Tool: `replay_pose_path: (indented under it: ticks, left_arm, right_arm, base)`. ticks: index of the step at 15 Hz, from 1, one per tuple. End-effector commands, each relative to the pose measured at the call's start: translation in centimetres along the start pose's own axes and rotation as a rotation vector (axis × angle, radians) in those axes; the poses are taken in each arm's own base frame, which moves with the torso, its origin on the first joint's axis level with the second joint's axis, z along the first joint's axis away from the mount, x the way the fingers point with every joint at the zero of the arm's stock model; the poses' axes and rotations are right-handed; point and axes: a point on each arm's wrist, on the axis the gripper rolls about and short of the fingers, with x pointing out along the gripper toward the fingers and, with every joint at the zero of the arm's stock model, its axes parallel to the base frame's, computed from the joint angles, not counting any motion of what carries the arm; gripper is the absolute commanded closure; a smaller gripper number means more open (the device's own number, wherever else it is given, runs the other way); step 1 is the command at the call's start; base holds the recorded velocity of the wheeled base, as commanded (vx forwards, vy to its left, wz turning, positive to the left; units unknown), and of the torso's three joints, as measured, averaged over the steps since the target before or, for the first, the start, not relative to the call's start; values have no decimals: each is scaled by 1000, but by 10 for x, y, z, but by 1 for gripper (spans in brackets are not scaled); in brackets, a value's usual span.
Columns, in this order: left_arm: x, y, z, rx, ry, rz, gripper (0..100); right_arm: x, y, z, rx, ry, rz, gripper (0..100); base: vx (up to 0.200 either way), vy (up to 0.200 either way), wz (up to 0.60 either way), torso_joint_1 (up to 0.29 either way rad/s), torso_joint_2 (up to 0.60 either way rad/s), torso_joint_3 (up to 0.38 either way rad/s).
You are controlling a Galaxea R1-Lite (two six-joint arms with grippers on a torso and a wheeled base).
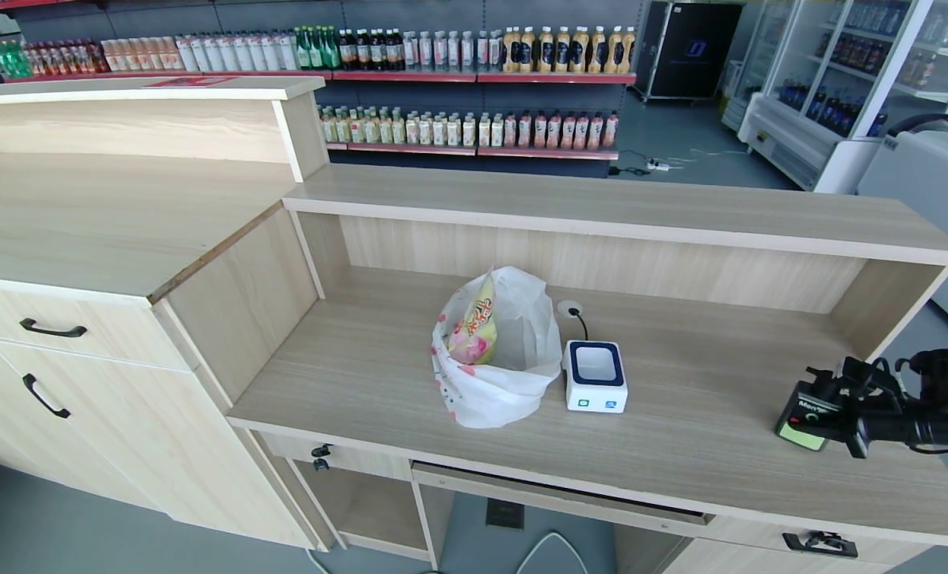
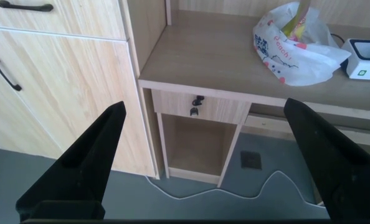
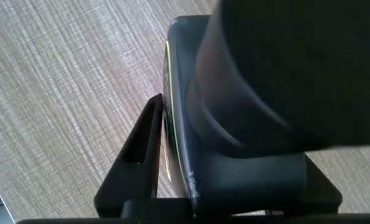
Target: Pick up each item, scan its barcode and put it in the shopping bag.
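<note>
A white plastic shopping bag (image 1: 493, 383) stands open on the counter (image 1: 681, 422) with a yellow and pink snack packet (image 1: 477, 323) inside it. Just to its right sits the white barcode scanner (image 1: 595, 375). My right gripper (image 1: 828, 416) is low over the counter's right end, shut on a black boxy item (image 1: 800, 413) with a green label. In the right wrist view that black item (image 3: 247, 124) lies against one finger (image 3: 138, 165). My left gripper (image 2: 205, 109) hangs open and empty below the counter's front edge, with the bag (image 2: 297, 56) and scanner (image 2: 365, 59) beyond it.
A raised back ledge (image 1: 625, 207) runs behind the counter. A taller cabinet (image 1: 107, 231) with drawer handles stands to the left. Under the counter are a locked drawer (image 2: 197, 107) and an open recess. Drink shelves and fridges line the room behind.
</note>
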Motion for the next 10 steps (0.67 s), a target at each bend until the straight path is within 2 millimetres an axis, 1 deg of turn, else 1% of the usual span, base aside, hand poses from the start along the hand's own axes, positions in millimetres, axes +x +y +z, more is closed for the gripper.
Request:
replay_pose_path:
  ticks: [1, 4, 6, 7, 8, 9, 10]
  left_arm:
    - [0, 0, 0, 0, 1, 0, 0]
    - [0, 0, 0, 0, 1, 0, 0]
    - [0, 0, 0, 0, 1, 0, 0]
    - [0, 0, 0, 0, 1, 0, 0]
    - [0, 0, 0, 0, 1, 0, 0]
    - [0, 0, 0, 0, 1, 0, 0]
    - [0, 0, 0, 0, 1, 0, 0]
  right_arm:
    - [1, -1, 1, -9, -1, -3, 100]
    - [-4, -8, 9, -89, -17, -61, 100]
    - [-21, -14, 31, -232, -37, -154, 100]
    - [-34, -12, 46, -292, -41, -189, 100]
    - [-43, -10, 56, -325, -40, -203, 100]
    - [-74, 6, 90, -451, -34, -236, 100]
    - [-77, 8, 94, -467, -33, -240, 100]
  base:
    - [0, 0, 0, 0, 0, 0]
    - [0, 0, 0, 0, 0, 0]
    - [0, 0, 0, 0, 0, 0]
    - [0, 0, 0, 0, 0, 0]
    - [0, 0, 0, 0, 0, 0]
    - [0, 0, 0, 0, 0, 0]
    - [0, 0, 0, 0, 0, 0]
